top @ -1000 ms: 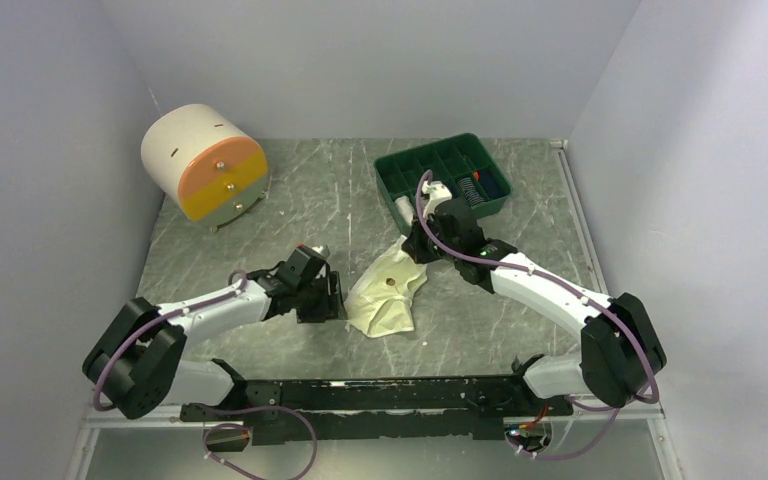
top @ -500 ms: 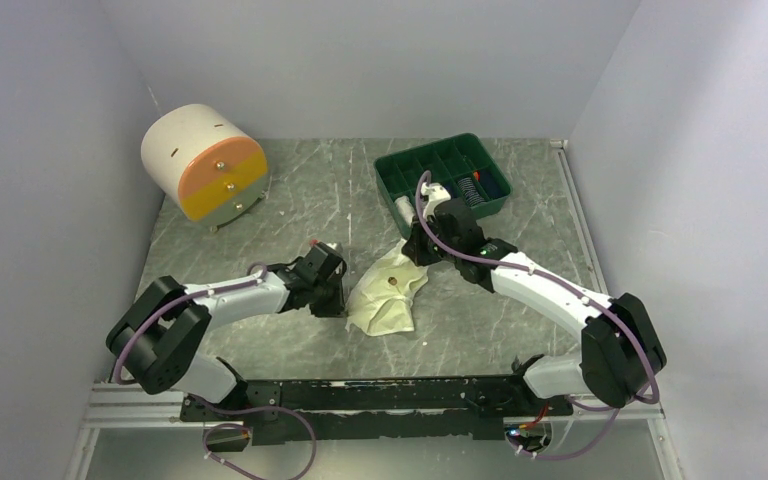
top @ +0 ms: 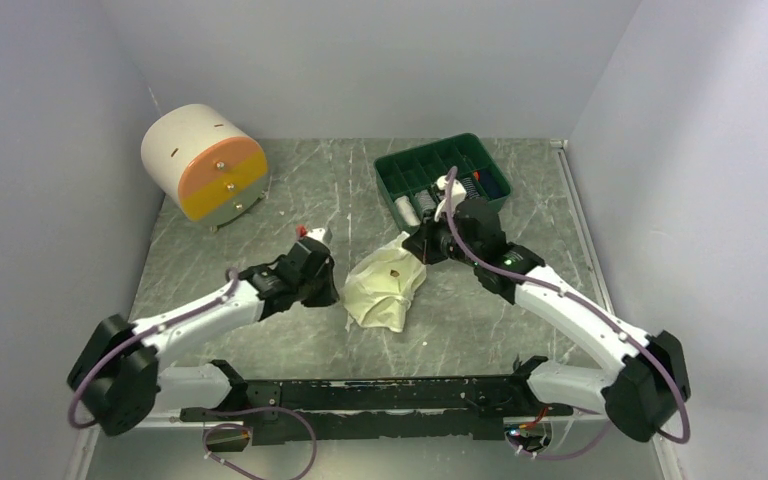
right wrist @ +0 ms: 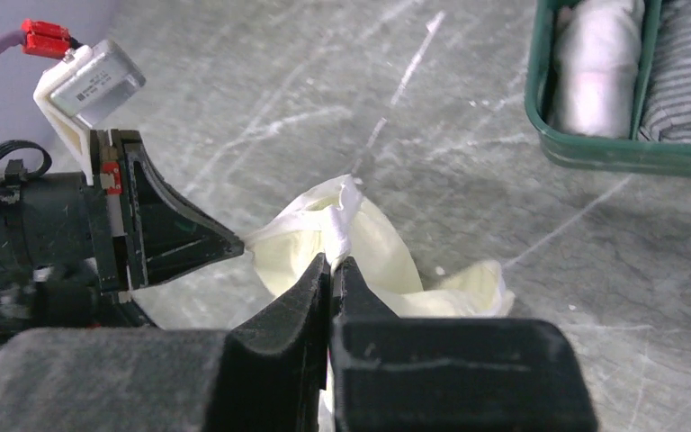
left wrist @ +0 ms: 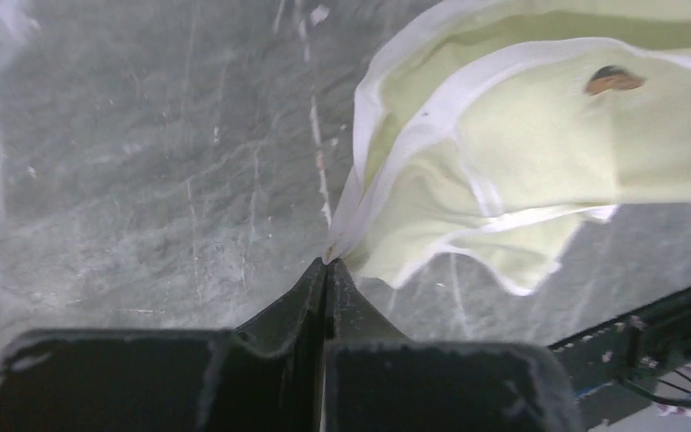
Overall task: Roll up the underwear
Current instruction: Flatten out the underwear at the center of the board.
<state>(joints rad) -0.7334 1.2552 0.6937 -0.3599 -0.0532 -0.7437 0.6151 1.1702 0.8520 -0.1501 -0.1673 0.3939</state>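
My left hand [left wrist: 327, 268] was pinched shut on the white hem of the cream underwear [left wrist: 513, 153], and my right hand [right wrist: 331, 263] was clamped on its opposite edge. The garment hung bunched between them over the middle of the grey table [top: 260, 230], just in front of the green tray [top: 381, 188].

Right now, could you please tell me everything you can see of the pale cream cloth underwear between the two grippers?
The pale cream cloth underwear is thin, soft and crumpled, edged with white bands, with a small brown mark near its middle. It hangs bunched over the grey marbled table. The left gripper is shut on the white band at its left edge; the right gripper is shut on a fold at its far end, towards the green tray.
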